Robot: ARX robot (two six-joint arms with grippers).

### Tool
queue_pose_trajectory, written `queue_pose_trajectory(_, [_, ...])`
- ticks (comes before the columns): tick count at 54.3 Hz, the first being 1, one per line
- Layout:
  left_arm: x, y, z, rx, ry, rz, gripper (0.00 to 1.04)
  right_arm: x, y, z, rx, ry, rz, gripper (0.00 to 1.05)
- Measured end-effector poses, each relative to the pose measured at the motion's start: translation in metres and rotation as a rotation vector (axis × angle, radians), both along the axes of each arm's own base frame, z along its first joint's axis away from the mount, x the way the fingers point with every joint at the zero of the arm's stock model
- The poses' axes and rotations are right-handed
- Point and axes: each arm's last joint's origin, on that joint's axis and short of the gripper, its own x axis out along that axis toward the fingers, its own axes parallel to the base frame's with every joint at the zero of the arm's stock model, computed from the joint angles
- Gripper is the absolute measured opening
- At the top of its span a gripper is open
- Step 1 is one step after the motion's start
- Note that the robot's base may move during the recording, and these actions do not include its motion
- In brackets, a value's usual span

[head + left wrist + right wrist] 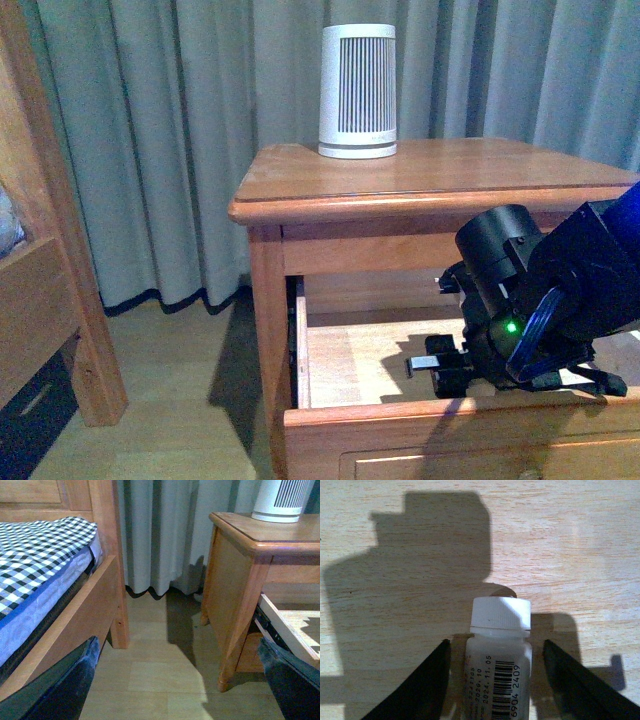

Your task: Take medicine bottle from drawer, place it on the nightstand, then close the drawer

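The medicine bottle (497, 670) looks plastic (smooth), the drawer (570, 540) bare wood.

- Medicine bottle (497, 660): small white plastic cylinder with a ribbed white screw cap, cap fitted. Label carries a barcode and printed digits (partly legible, "2024.11.05" among them). The right wrist view shows it against pale wood grain with its shadow beside it; its base is out of frame.
- Drawer (400, 415): upper drawer, pulled well out, lower right of the front view. Reddish-brown front, pale wood floor and side walls, dark runner on its side (290, 630).
- Nightstand (430, 175): reddish-brown wooden cabinet, centre to right of the front view. Rounded-edge top, turned foot on the floor (235, 595).
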Motion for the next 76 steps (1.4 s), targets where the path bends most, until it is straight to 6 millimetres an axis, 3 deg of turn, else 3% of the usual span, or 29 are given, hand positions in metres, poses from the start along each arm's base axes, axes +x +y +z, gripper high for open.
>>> queue_pose_trajectory(6, [0.000,0.000,0.000,0.000,0.000,0.000,0.98,0.000,0.001,0.000,-0.008,-0.016,-0.003,0.32])
queue_pose_trajectory(20, [0.000,0.000,0.000,0.000,0.000,0.000,0.98,-0.008,0.000,0.011,-0.015,-0.096,0.018,0.30])
queue_pose_trajectory(33, [0.000,0.000,0.000,0.000,0.000,0.000,0.98,-0.034,-0.001,0.070,0.088,-0.198,0.055,0.29])
queue_pose_trajectory(41, [0.000,0.000,0.000,0.000,0.000,0.000,0.98,-0.057,0.008,0.111,0.143,-0.243,0.118,0.29])
queue_pose_trajectory(50, [0.000,0.000,0.000,0.000,0.000,0.000,0.98,-0.064,0.020,0.148,0.164,-0.324,0.160,0.29])
queue_pose_trajectory(57, [0.000,0.000,0.000,0.000,0.000,0.000,0.98,-0.047,0.022,0.198,0.126,-0.472,0.149,0.29])
queue_pose_trajectory(62, [0.000,0.000,0.000,0.000,0.000,0.000,0.98,-0.024,0.017,0.221,0.088,-0.516,0.115,0.29])
queue_pose_trajectory(67, [0.000,0.000,0.000,0.000,0.000,0.000,0.98,0.002,0.008,0.223,0.061,-0.494,0.077,0.29])
queue_pose_trajectory(76, [0.000,0.000,0.000,0.000,0.000,0.000,0.98,0.050,-0.004,0.202,-0.021,-0.450,0.017,0.29])
